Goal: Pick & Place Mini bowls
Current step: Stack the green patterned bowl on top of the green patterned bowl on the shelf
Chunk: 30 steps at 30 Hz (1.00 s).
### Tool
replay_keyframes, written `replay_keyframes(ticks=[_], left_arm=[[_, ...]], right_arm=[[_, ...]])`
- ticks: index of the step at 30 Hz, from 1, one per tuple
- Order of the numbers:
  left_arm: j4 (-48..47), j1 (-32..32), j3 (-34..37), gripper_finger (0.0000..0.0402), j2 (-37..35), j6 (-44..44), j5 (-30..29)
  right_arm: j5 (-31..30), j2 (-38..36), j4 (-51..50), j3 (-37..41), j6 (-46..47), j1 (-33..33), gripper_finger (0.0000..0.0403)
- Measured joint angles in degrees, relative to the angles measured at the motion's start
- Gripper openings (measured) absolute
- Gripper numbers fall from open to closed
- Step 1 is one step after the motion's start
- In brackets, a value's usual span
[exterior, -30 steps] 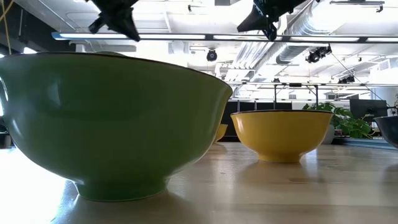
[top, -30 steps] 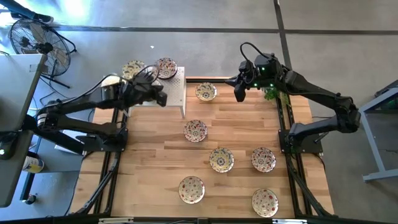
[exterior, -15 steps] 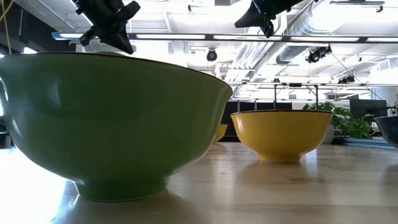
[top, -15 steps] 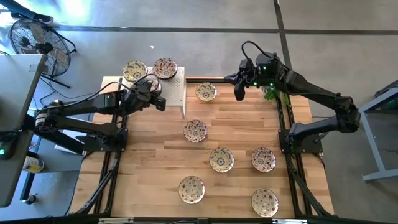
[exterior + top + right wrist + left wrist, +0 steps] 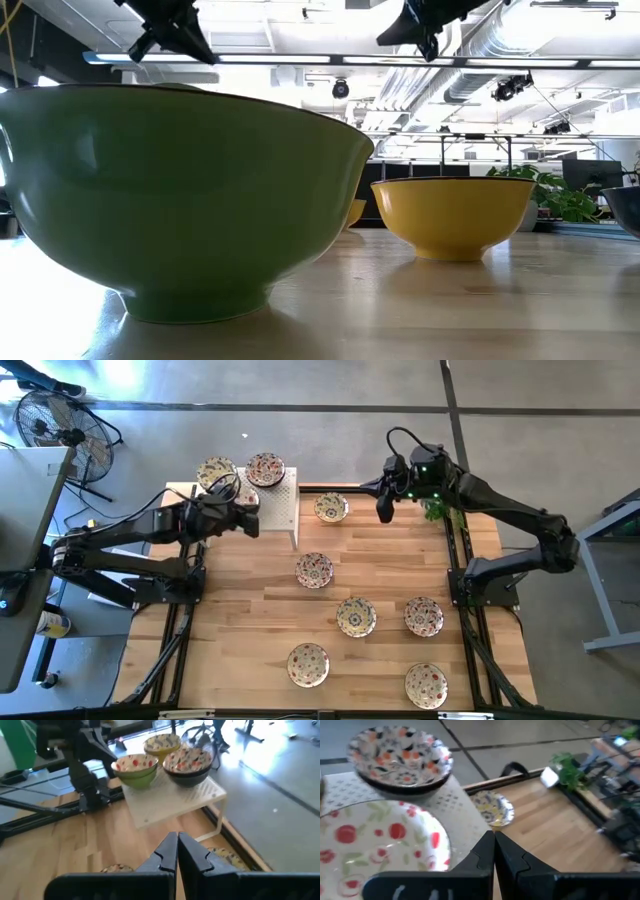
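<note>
Wooden table (rack behind) holds mini bowls.

Rack stood at desk's far left corner, three stacks of bowls on it: one at far right, one at far left, third under my left hand. One bowl lay on desk just right of rack, my right hand above desk right of that. Five more bowls spread over desk's nearer half: one mid-desk, two side by side nearer, two by near edge.
</note>
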State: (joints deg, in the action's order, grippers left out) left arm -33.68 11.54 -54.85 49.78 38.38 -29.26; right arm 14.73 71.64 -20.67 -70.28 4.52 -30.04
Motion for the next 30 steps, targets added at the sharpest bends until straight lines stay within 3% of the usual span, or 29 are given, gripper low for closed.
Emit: replay_keyframes(ticks=[10, 17, 25, 30], left_arm=[[3.1, -6.0, 0.1, 0.0, -1.8, -7.1, -6.9], [4.7, -6.0, 0.2, 0.0, -3.0, -16.1, 3.2], [2.5, -5.9, 0.3, 0.0, -6.7, -20.2, 8.9], [0.4, -5.9, 0.1, 0.0, -10.0, -20.2, 10.1]], right_arm=[[1.9, 7.0, -3.5, 0.0, 10.5, 1.3, 0.001], [1.9, 14.2, -6.4, 0.0, 13.7, 7.4, 0.0065], [0.1, 22.5, -6.6, 0.0, -4.9, 15.2, 0.0156], [-5.0, 25.1, -5.4, 0.0, -22.4, 21.4, 0.0183]])
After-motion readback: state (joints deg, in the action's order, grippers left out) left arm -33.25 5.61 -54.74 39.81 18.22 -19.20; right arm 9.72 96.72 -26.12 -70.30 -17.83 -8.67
